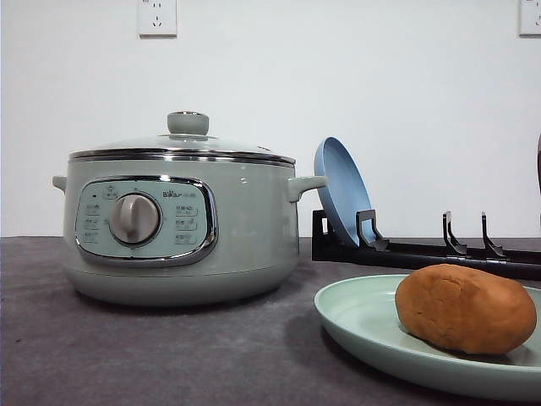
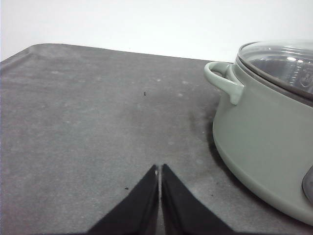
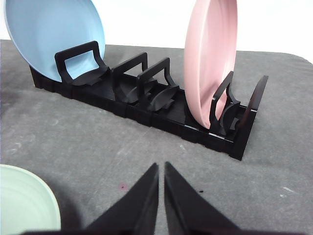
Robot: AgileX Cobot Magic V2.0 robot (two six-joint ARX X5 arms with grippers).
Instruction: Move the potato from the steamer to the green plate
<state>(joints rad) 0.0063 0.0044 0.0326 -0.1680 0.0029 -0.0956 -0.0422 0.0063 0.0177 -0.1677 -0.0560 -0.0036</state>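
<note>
Both claws are pressed together and hold nothing: your left claw (image 2: 160,169) hangs over bare grey table (image 2: 88,122) just beside the steamer (image 2: 264,147), its tips meeting in a thin seam, and your right claw (image 3: 161,166) hangs the same way over the table in front of the black rack (image 3: 146,105). From the front you can see the potato (image 1: 465,309) lying on the green plate (image 1: 355,317), resting on its side toward the plate's right part, well apart from the steamer. The steamer stands to the left with its glass lid (image 1: 182,144) seated on the rim and the knob on top. A blue plate (image 1: 338,190) stands upright in the rack behind the green one, and a pink plate (image 3: 210,58) stands in a slot toward the rack's other end; an edge of the green plate shows near your right claw. Judging by how things lie, the transfer looks done: the potato is out of the pot and on the right plate, the lid is back on, and neither claw touches anything. You appear to have nothing left but to keep the arms clear; the potato looks settled, not near the rim on the side you can see.
</note>
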